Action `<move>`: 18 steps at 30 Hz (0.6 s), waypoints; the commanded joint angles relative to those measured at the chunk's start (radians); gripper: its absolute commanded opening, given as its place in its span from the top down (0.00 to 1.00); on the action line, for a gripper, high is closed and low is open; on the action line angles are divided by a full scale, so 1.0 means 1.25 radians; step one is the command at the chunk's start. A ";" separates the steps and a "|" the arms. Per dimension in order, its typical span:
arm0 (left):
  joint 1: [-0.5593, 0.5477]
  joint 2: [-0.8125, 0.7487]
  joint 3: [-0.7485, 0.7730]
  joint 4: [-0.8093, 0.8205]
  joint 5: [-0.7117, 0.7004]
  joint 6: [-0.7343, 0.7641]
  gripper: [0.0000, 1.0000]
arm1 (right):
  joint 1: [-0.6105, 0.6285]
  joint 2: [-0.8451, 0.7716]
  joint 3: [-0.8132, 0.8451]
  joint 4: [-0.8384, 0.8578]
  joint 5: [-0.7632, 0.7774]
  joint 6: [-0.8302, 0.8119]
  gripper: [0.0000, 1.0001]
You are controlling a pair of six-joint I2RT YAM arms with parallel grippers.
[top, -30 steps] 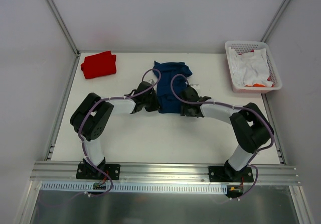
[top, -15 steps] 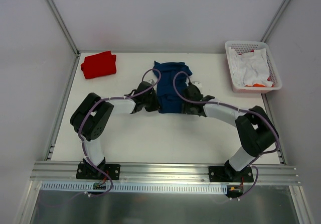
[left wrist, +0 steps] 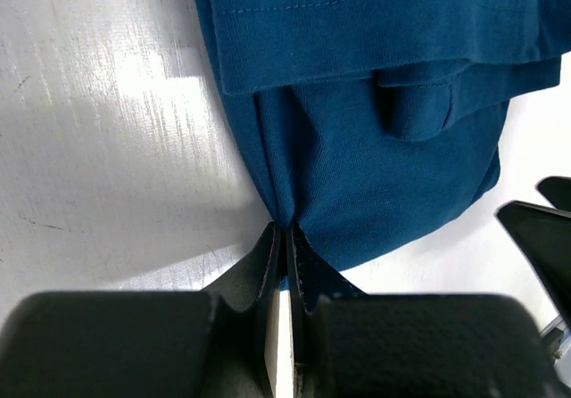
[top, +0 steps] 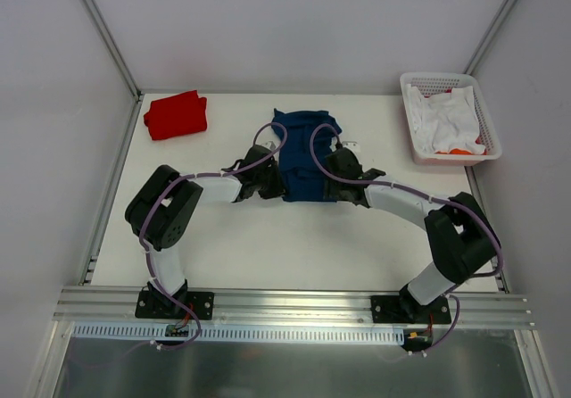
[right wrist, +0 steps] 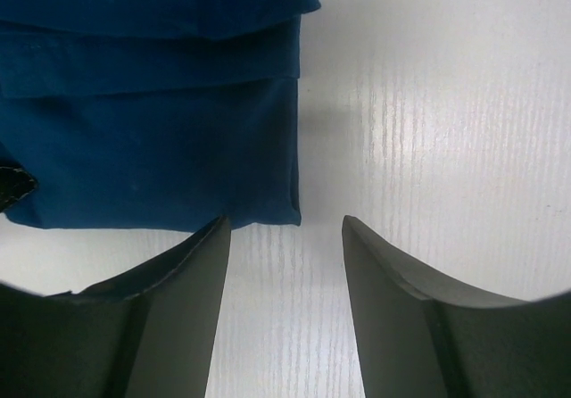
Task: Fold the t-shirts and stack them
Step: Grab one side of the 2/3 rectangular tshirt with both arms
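The navy blue t-shirt (top: 303, 153) lies folded in layers at the middle of the table. My left gripper (top: 273, 184) is at its near left side, shut on a pinch of its edge (left wrist: 285, 228). In the left wrist view the navy shirt (left wrist: 375, 130) fans out from that pinch. My right gripper (top: 333, 184) is at the near right corner, open and empty. In the right wrist view the navy shirt (right wrist: 152, 148) has its corner just beyond my right gripper (right wrist: 285, 224), and the left fingertip (right wrist: 210, 237) overlaps its near edge. The red t-shirt (top: 176, 114) lies folded at the far left.
A white basket (top: 477, 103) holding white cloth stands at the far right corner. Metal frame rails run along the table's left and right edges. The right gripper's dark finger (left wrist: 544, 224) shows at the right edge of the left wrist view.
My right gripper has risen slightly at the navy shirt's right side, its jaws narrowing a touch. The left gripper has kept its pinch and place.
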 commanded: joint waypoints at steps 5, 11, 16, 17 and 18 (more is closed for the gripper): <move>-0.007 -0.018 -0.004 -0.033 -0.004 0.021 1.00 | -0.012 0.070 0.030 0.038 -0.019 -0.002 0.44; -0.007 -0.023 -0.004 -0.037 -0.006 0.025 1.00 | -0.022 0.105 0.037 0.063 -0.036 -0.002 0.45; -0.007 -0.024 -0.004 -0.038 -0.007 0.027 1.00 | -0.029 0.129 0.038 0.079 -0.056 0.000 0.58; -0.007 -0.024 -0.004 -0.039 -0.007 0.026 1.00 | -0.033 0.131 0.037 0.080 -0.058 0.002 0.61; -0.007 -0.024 -0.006 -0.038 -0.008 0.026 1.00 | -0.033 0.134 0.038 0.084 -0.062 0.002 0.63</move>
